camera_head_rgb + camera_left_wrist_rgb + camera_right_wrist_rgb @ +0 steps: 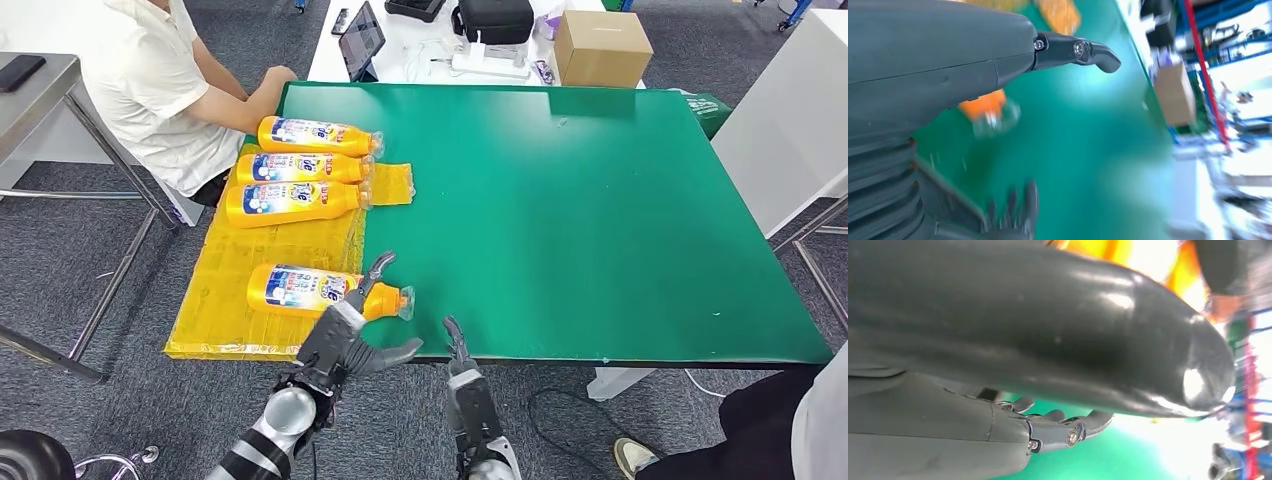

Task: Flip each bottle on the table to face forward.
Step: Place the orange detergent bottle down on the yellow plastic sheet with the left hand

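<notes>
Four orange bottles with blue-and-white labels lie on their sides on a yellow mat (215, 300) at the left of the green table (600, 220). Three lie close together at the back: one bottle (318, 135), a second (300, 168) and a third (290, 202). The fourth bottle (305, 290) lies alone near the front edge, clear cap (993, 114) pointing right. My left hand (352, 325) hovers at this bottle's neck with its fingers (1083, 50) spread and nothing gripped. My right hand (462, 365) is at the table's front edge, its fingers (1068, 427) apart and holding nothing.
A person sits at the back left with a forearm (250, 95) resting on the table corner, close to the rear bottles. Behind the table are a cardboard box (602, 45), a tablet (362, 40) and a black bag (495, 20). A white table (790, 120) stands at the right.
</notes>
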You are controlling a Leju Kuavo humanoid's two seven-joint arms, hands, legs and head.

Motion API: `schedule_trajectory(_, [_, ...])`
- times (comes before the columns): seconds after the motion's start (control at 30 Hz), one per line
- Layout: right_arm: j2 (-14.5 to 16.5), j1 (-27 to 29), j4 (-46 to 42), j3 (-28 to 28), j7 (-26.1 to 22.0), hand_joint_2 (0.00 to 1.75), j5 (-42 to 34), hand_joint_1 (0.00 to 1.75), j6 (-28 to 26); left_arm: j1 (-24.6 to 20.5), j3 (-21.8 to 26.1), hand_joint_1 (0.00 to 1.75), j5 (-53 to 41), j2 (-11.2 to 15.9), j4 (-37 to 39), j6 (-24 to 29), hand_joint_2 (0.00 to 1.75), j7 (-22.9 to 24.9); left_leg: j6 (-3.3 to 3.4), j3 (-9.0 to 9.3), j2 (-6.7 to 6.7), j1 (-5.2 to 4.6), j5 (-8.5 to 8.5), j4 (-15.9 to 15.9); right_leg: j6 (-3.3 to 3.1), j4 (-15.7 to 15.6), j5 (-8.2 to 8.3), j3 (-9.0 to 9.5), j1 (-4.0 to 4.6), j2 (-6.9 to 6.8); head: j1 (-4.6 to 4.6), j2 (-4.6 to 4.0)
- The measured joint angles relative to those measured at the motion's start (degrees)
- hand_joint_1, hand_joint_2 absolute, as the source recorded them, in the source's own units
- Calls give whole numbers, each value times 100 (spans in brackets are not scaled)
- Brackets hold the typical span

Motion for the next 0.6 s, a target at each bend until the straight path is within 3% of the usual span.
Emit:
schedule_trajectory(0.1, [-93, 262, -813, -9, -9, 0, -155, 0, 351, 247, 1, 0, 937, -14, -286, -237, 175, -21, 1, -3, 1, 0, -2, 0, 0, 0, 0, -5, 0, 1, -1, 0])
schedule_trajectory(0.2, [-123, 431, -1406, -26, -13, 0, -143, 0, 221, 502, 10, 0, 1435, -24, -589, -147, 175, -79, 1, -4, 5, 0, -3, 0, 0, -1, -1, -8, 0, 1, -1, 0])
schedule_trajectory(0.4, [-140, 600, -2117, 50, -13, 0, 89, 0, -808, 942, 41, 0, 1759, -22, -1132, 299, 175, -196, 1, -6, 12, 1, -3, -1, 0, -1, -1, -8, 1, 1, 1, 0])
schedule_trajectory(0.6, [-265, 574, -2112, 437, -13, 0, 212, 0, -1857, 1193, 138, 0, 1555, 1, -1415, 737, 175, -436, 1, -6, 12, 1, -3, -1, 0, -1, -1, -7, 1, 1, -1, 0])
